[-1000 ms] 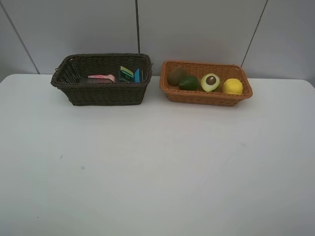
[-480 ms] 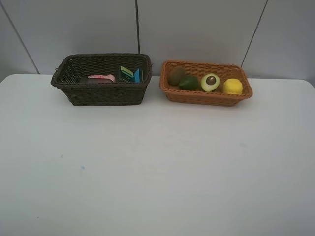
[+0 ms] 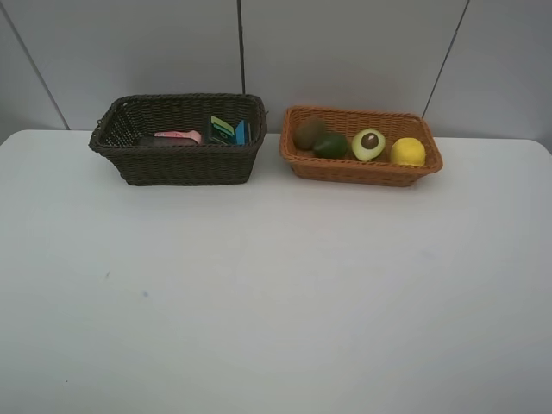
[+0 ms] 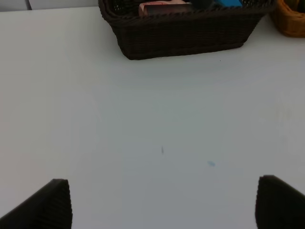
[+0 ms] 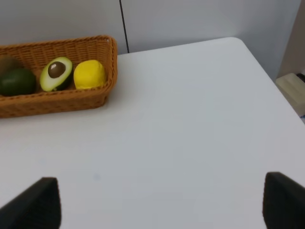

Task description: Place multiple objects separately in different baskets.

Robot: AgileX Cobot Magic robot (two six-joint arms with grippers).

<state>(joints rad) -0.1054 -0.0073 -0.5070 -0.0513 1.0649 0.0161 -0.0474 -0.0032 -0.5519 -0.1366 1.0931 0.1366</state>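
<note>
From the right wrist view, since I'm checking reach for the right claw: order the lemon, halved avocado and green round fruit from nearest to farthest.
1. Lemon, at the orange basket's end toward the claw.
2. Halved avocado, beside the lemon, mid-basket.
3. Green round fruit, beyond the avocado, farthest along the basket.

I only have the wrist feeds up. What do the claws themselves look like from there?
Little shows. Left claw: two black fingertips with fine ribbed faces, at the frame's corners. Right claw: two matching black ribbed fingertips. No cables, markings or arm links are visible.
</note>
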